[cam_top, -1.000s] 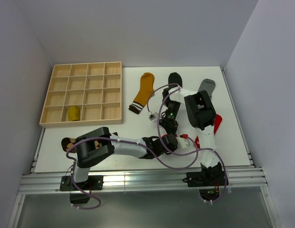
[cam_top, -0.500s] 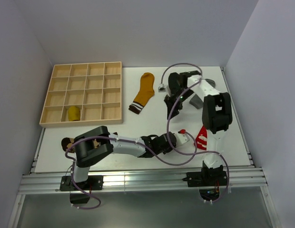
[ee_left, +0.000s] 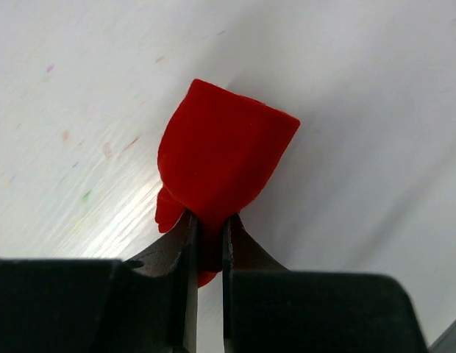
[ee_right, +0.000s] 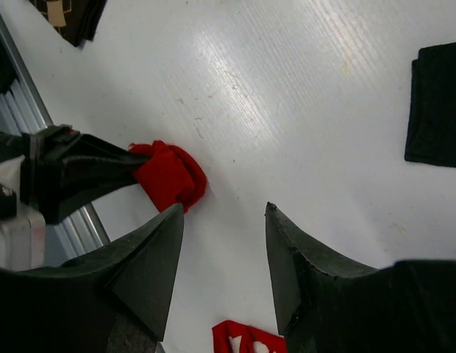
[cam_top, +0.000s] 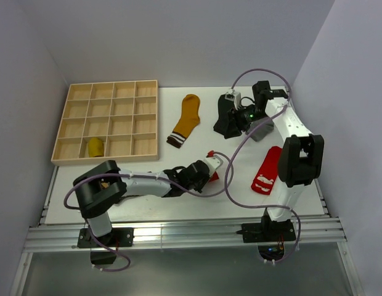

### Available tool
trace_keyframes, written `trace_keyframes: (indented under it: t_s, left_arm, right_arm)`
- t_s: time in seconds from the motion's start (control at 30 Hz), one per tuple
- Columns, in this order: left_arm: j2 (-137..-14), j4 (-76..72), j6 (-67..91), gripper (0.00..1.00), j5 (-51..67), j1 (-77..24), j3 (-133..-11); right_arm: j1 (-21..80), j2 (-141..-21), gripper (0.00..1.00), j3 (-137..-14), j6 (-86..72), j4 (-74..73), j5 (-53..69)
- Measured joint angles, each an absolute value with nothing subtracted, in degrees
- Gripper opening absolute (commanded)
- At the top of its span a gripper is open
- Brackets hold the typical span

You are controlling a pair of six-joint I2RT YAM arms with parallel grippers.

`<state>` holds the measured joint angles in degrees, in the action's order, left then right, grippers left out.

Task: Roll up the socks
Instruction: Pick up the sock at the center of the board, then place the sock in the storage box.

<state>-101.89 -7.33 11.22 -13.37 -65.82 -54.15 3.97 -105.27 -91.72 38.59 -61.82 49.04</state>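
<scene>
- The left gripper (ee_left: 209, 218) is clamped tight on a rolled red sock (ee_left: 221, 158), its two jaws pinching the lower end of the bundle with only a sliver of fabric between them.
- That red bundle sits at the white table (ee_left: 360, 110), towards the near middle, with the left arm stretched low across from its base to reach it.
- From the right wrist view you can see the same bundle off to the left, the dark left gripper holding it from the side.
- The right gripper (ee_right: 224, 208) has its fingers spread wide apart and nothing between them; it hangs above the table at the far right.
- A black sock (ee_right: 437, 103) lies flat just beside it, and a grey sock (cam_top: 263, 131) lies partly under that arm.
- A flat red sock with white print (cam_top: 267, 169) lies on the right side, well apart from the bundle.
- A mustard sock (cam_top: 188, 116) lies flat in the far middle, beside the wooden grid tray (cam_top: 105, 160).
- One small mustard bundle (cam_top: 95, 147) sits in a near-row compartment of the tray, second from the left.
</scene>
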Motion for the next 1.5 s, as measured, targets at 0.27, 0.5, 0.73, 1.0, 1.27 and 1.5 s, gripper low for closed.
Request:
trace_keyframes:
  t_s: [0.27,0.5,0.73,1.0,1.27,1.5]
  left_arm:
    - [-89.4,-0.6,16.4,0.00,-17.3,-58.3,-50.3]
    - [-77.5,7.2,19.0,0.00,-27.0,-51.2,-52.3]
    - [-72.1,20.9,23.7,0.00,-41.6,-42.9,-58.7]
    - [-74.4,37.8,33.5,0.00,-55.0,-35.2,-64.1]
    - [-89.1,46.9,41.1,0.00,-55.8,-30.7,-65.5]
    - [-94.8,44.9,41.4,0.00,-52.3,-28.0,-65.6]
  right_arm:
    - [3.6,-101.9,0.54,-91.0,34.1,-57.3,46.9]
    - [3.3,-99.4,0.54,-91.0,32.4,-56.6,45.0]
    - [3.3,-96.6,0.53,-91.0,32.2,-56.6,43.8]
    - [3.2,-94.3,0.53,-89.7,31.4,-54.8,42.3]
    - [3.2,-93.8,0.53,-87.9,31.4,-53.7,42.4]
    - [3.2,-92.4,0.52,-83.7,32.5,-53.1,41.6]
